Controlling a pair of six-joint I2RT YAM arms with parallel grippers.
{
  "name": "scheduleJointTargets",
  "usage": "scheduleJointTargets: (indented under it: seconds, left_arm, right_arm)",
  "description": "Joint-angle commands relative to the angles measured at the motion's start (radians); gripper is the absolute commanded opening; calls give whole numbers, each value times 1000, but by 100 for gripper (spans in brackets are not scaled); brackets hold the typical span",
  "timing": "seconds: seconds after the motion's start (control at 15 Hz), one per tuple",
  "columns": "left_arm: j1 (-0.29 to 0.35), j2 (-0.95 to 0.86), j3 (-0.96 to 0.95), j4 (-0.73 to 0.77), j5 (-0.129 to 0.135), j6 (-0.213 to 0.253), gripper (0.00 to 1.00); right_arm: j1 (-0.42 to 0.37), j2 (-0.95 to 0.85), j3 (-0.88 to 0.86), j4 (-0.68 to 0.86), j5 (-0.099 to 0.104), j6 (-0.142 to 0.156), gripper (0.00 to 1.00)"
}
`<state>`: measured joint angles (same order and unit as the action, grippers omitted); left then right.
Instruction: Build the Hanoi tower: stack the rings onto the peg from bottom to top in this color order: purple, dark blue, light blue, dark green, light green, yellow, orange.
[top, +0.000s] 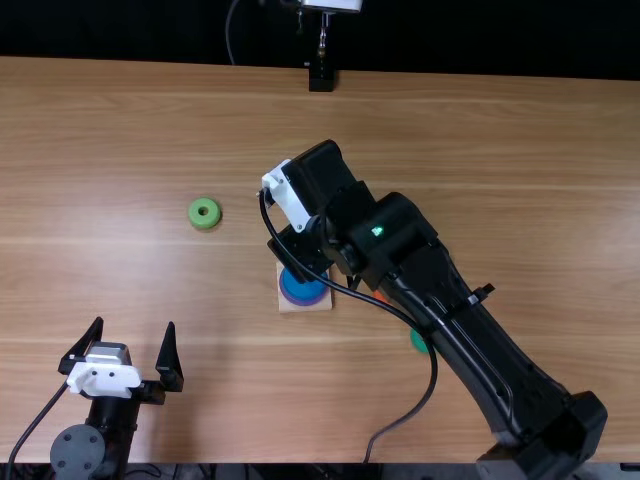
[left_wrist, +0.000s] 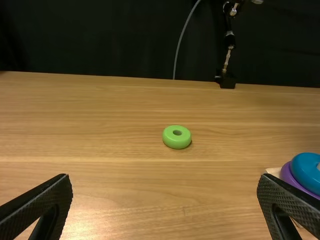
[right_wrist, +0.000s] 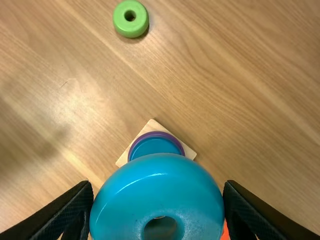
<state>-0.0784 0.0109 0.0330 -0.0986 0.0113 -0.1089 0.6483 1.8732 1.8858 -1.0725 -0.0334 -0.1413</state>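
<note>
Held lt. blue ring (right_wrist: 150, 195) in R gripper (right_wrist: 159, 186), rightly by opp. sides; prob. light, stiff, slick. Had L gripper (top: 135, 323) spread, near left.

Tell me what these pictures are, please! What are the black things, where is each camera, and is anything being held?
The black things are two robot arms at a wooden table. The top view looks down from above the table's near edge. The other two pictures come from cameras on the arms' wrists, each seeing its own end effector, which is like a hand.

The left end effector is open and empty. The right end effector holds a light blue ring.

On a wooden base lies a purple ring with a darker blue ring on top. A light green ring sits alone. Bits of something dark green and something orange peek out by the right arm.
</note>
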Motion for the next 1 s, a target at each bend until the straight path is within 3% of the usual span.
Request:
scheduleJointTargets:
  seconds: [0.0, 0.4, 0.47, 0.53, 0.67, 0.8, 0.93]
  left_arm:
    - [0, -11, -33, -4, 2, 4, 100]
    - [0, -11, -33, -4, 2, 4, 100]
    - [0, -11, -33, -4, 2, 4, 100]
    - [0, -11, -33, -4, 2, 4, 100]
    - [0, -11, -33, -4, 2, 4, 100]
    - [-1, -11, -33, -4, 2, 4, 100]
    - [0, -11, -33, -4, 2, 4, 100]
  right_arm:
    - [14, 4, 18, 4, -7, 12, 0]
    - [16, 17, 15, 2, -5, 9, 0]
    - [27, 21, 16, 2, -3, 9, 9]
    - [33, 24, 15, 2, 2, 11, 26]
    - [33, 24, 12, 2, 4, 11, 50]
    - [33, 24, 10, -4, 6, 11, 64]
    - [31, 26, 10, -9, 6, 11, 64]
